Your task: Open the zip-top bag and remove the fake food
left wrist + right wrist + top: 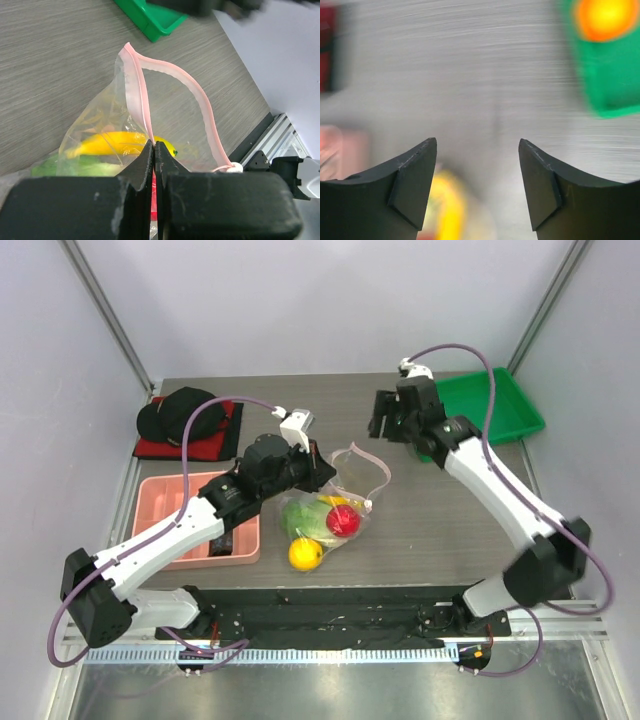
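Note:
The zip-top bag (350, 485) lies at the table's middle with its mouth open. My left gripper (318, 468) is shut on its pink zip strip (145, 85); the fingertips (150, 150) pinch one lip, and the white slider (233, 168) sits at the strip's end. Inside show a yellow banana (115, 142), green cabbage (305, 518) and a red fruit (343, 520). A yellow lemon (306, 554) lies at the bag's near end. My right gripper (385, 420) is open and empty, above the table beyond the bag. An orange (605, 17) sits in the green tray (615, 80); that view is blurred.
The green tray (500, 405) stands at the back right. A pink compartment tray (190, 495) lies under my left arm. A black cap on a red cloth (185, 418) is at the back left.

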Controlling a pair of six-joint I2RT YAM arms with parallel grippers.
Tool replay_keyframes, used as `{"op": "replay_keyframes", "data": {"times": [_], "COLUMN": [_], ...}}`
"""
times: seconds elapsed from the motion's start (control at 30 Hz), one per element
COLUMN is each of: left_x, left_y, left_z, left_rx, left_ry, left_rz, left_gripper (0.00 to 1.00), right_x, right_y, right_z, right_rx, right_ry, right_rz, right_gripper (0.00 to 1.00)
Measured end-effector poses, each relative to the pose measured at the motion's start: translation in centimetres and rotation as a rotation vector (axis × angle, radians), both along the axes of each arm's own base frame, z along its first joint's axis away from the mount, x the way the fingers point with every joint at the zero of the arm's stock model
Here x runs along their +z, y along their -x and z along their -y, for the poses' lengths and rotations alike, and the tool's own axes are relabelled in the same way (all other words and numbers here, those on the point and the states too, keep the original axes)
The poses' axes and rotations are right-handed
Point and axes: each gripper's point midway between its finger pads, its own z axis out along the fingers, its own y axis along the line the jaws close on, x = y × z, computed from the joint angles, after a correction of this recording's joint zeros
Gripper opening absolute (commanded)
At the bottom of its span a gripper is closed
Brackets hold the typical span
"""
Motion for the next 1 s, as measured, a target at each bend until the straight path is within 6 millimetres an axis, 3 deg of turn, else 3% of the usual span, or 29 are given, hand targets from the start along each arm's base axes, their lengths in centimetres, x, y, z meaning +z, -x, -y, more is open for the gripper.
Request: {"op": "replay_keyframes", "data": {"times": [0.03,0.1,0.17,0.23,0.27,0.37,0.6,0.7,0.83,1.0], "left_x": [0.0,0.0,0.0,0.1,0.1,0.4,2.4,3.4,4.0,4.8], "left_y": [0.0,0.0,0.1,0.2,0.2,0.3,1.8,2.5,2.6,1.8], "left_z": [0.0,0.0,0.1,0.1,0.1,0.0,-0.2,-0.4,-0.5,0.5], "left_rx": [-0.003,-0.004,-0.008,-0.011,-0.012,-0.015,-0.062,-0.082,-0.084,-0.091], "left_ry": [0.0,0.0,0.002,0.002,0.004,0.01,0.061,0.086,0.092,0.091], "left_rz": [0.0,0.001,0.0,0.0,0.001,0.006,0.028,0.041,0.046,0.047], "left_gripper": [0.0,0.0,0.0,0.0,0.0,0.0,0.0,0.0,0.0,0.0], "right_x": [2.0,5.5,8.3,9.7,9.9,8.7,1.0,-1.2,-2.1,-1.0], "right_y": [2.3,6.2,9.2,11.1,11.7,13.2,15.7,16.7,18.1,18.8], "right_z": [-2.8,-6.2,-7.3,-7.8,-8.0,-9.1,-10.9,-12.1,-13.5,-14.3], "right_rx": [0.076,0.194,0.256,0.295,0.311,0.369,0.542,0.646,0.772,0.842], "right_ry": [-0.032,-0.085,-0.126,-0.157,-0.163,-0.171,-0.12,-0.13,-0.174,-0.217], "right_rz": [0.04,0.112,0.165,0.184,0.181,0.127,-0.095,-0.149,-0.157,-0.105], "right_gripper": [0.7,0.69,0.62,0.5,0.49,0.38,0.38,0.38,0.47,0.58]}}
